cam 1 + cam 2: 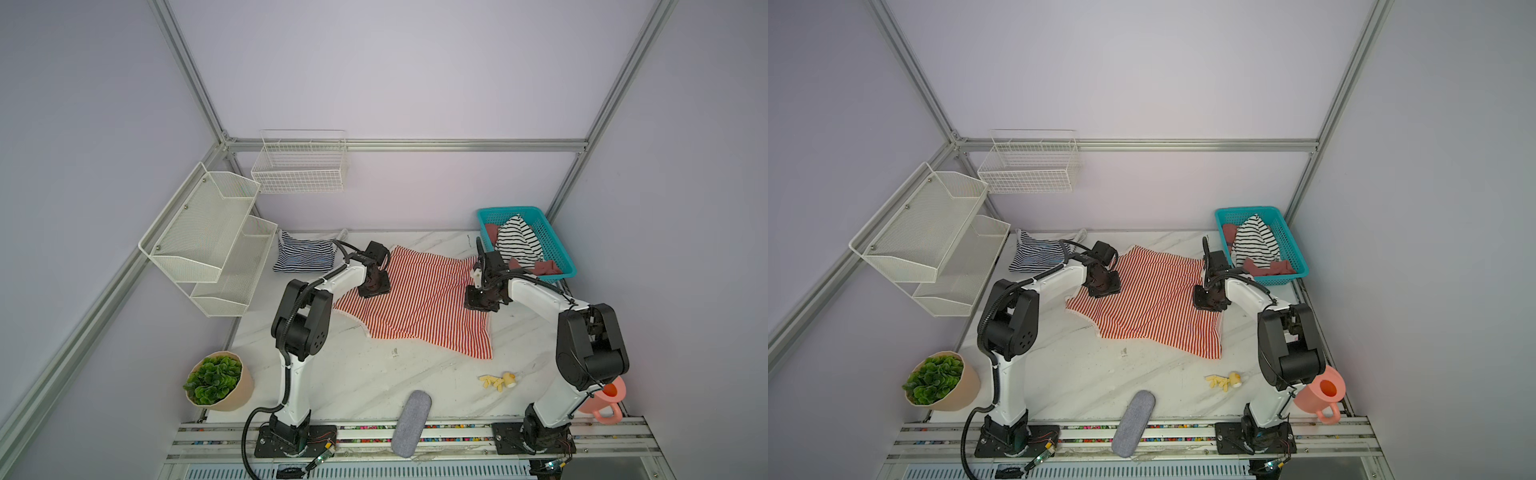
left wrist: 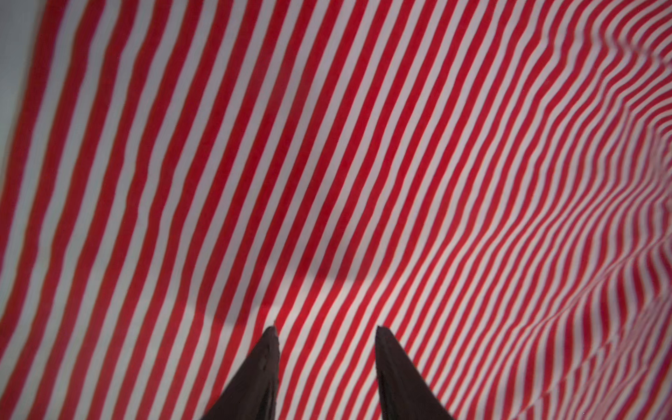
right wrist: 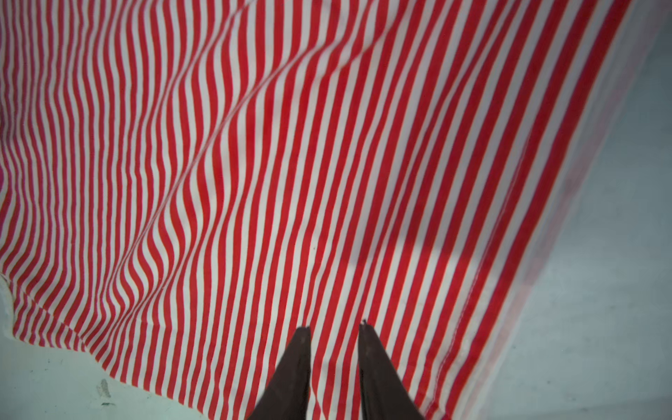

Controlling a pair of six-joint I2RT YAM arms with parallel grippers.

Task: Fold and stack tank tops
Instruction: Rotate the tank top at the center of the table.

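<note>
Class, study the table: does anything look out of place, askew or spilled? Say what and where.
The grey felt case lies askew, overhanging the table's front edge. A small yellow toy lies near the right arm. The red-striped tank top lies crooked and rippled.

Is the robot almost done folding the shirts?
Not yet. Done: the navy-and-white tank top looks folded at the table's far left. In hand: the red-and-white tank top is spread flat, unfolded, with the left gripper and right gripper down on it, jaws slightly apart. Left: fold it, stack it on the navy one; more striped cloth waits in the teal basket.
</note>
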